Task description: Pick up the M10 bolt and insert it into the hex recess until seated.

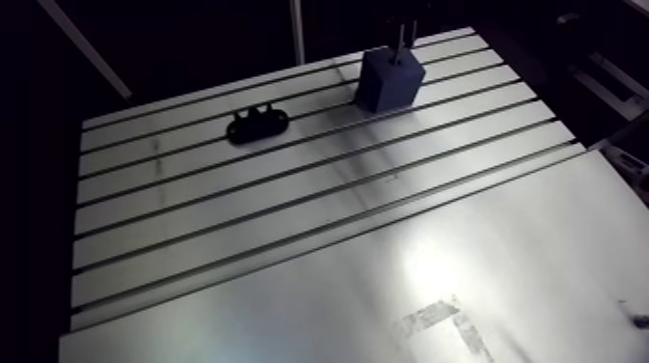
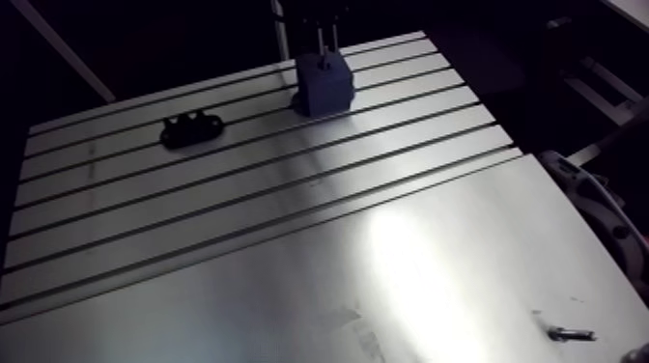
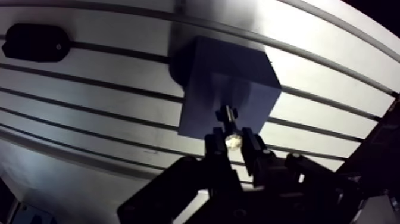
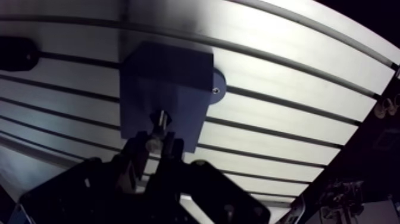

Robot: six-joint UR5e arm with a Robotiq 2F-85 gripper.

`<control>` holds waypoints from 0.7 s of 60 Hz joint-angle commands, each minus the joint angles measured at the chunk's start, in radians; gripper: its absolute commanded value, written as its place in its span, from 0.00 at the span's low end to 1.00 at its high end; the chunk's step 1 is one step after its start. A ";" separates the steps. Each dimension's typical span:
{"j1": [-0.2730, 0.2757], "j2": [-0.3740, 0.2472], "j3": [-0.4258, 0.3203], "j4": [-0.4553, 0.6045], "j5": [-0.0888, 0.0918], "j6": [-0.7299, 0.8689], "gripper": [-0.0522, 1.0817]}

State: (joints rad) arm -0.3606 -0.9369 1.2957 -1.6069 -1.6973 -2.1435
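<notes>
Here the jaws are clamped on the M10 bolt (image 3: pixel 230 132), gripping it near its bright upper end, with the shank pointing down at the blue block (image 3: pixel 226 71). The bolt's lower end meets the block's top face near the middle; whether it has entered the hex recess cannot be told. The block stands on the slotted aluminium worktop (image 1: pixel 290 212), towards its far side in the arm view. A black bracket (image 1: pixel 257 125) lies flat, well apart from the block. A small loose screw (image 2: pixel 566 334) lies on the smooth plate near the front corner.
</notes>
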 commanded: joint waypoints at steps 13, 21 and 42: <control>0.000 0.005 0.006 -0.001 0.000 0.000 0.73; 0.000 0.005 0.007 -0.007 0.000 0.000 0.70; -0.002 -0.005 0.015 -0.053 0.000 0.033 0.05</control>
State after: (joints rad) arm -0.3613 -0.9340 1.3049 -1.6282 -1.6975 -2.1347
